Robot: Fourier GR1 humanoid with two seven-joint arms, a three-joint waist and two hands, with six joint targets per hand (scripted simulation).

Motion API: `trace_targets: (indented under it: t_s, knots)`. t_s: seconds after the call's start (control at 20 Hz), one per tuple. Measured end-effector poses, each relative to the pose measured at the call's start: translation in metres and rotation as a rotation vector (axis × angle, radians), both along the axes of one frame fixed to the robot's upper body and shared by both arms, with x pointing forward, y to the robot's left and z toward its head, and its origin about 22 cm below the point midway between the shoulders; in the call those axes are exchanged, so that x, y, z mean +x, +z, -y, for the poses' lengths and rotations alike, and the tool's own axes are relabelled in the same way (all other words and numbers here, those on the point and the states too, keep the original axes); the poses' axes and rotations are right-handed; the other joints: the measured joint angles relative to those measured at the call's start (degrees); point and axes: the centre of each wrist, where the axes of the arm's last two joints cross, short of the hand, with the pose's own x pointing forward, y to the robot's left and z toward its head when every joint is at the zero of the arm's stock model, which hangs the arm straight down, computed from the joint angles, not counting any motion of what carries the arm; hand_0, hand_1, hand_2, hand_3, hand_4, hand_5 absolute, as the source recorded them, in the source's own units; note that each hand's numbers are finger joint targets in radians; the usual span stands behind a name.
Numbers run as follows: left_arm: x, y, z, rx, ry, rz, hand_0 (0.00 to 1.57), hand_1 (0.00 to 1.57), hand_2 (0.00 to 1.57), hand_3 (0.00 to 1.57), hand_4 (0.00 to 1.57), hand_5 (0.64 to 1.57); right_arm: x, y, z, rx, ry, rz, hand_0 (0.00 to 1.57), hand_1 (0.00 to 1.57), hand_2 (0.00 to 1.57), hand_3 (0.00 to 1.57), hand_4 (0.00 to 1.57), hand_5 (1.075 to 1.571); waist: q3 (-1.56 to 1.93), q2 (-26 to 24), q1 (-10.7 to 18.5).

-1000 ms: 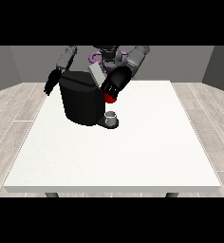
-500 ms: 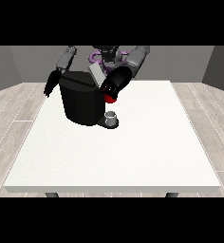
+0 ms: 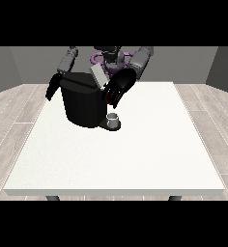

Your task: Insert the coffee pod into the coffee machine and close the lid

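Observation:
The black coffee machine (image 3: 82, 105) stands on the far left part of the white table (image 3: 135, 154). Its grey lid (image 3: 97, 75) is tilted up at the top right of the machine. The hand at the view's right (image 3: 119, 88) hovers at the machine's upper right corner, just beside the lid, with its palm towards the machine. A red thing at the machine (image 3: 109, 100) peeks out along this hand's lower edge. The hand at the view's left (image 3: 53, 87) hangs beside the machine's left wall, fingers straight and pointing down. The pod does not show.
A small grey thing (image 3: 114, 118) stands on the machine's low base at its front right. The robot's torso (image 3: 108, 55) is right behind the machine. Bare table top spreads to the front and right.
The hand at the view's right has straightened its fingers downwards, so less of the red thing shows. The other hand has hardly moved.

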Motion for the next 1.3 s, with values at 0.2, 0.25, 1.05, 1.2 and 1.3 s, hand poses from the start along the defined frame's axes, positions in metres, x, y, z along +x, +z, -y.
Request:
trace_targets:
  t_s: [0.2, 0.25, 1.05, 1.2, 1.3]
  knots:
    - [0.001, -0.006, -0.003, 0.0, 0.002, -0.007, 0.0, 0.0, 0.36, 0.25, 0.0, 1.571, 0.001, 0.0, 0.007, -0.004, -0.007, -0.015, 0.0, 0.0, 0.0, 0.0, 0.08, 1.571, 0.01, -0.9, 0.29]
    - [0.001, -0.008, -0.004, -0.002, 0.004, -0.016, 0.0, 0.0, 0.33, 0.23, 0.0, 1.571, 0.001, 0.0, 0.007, 0.002, -0.007, -0.022, 0.0, 0.0, 0.0, 0.0, 0.17, 1.571, 0.01, -1.27, 0.41]
    - [0.0, -0.153, 0.054, -0.358, -0.163, -0.327, 0.0, 0.0, 0.0, 0.0, 0.42, 1.571, -0.044, -0.106, 0.07, 0.069, -0.182, -0.301, 0.0, 0.0, 0.0, 0.0, 0.0, 1.571, -0.09, -19.17, 14.07]
    - [-0.011, -0.205, 0.055, -0.62, -0.179, -0.416, 0.0, 0.0, 0.0, 0.0, 0.0, 1.571, -0.06, -0.12, 0.079, 0.075, -0.21, -0.351, 0.0, 0.0, 0.0, 0.0, 0.0, 1.571, -0.17, -23.59, 16.71]
    - [-0.021, -0.239, 0.056, -0.784, -0.178, -0.468, 0.0, 0.0, 0.0, 0.0, 0.27, 1.571, -0.07, -0.13, 0.084, 0.074, -0.23, -0.377, 0.0, 0.0, 0.0, 0.0, 0.0, 1.571, -0.17, -26.01, 18.44]
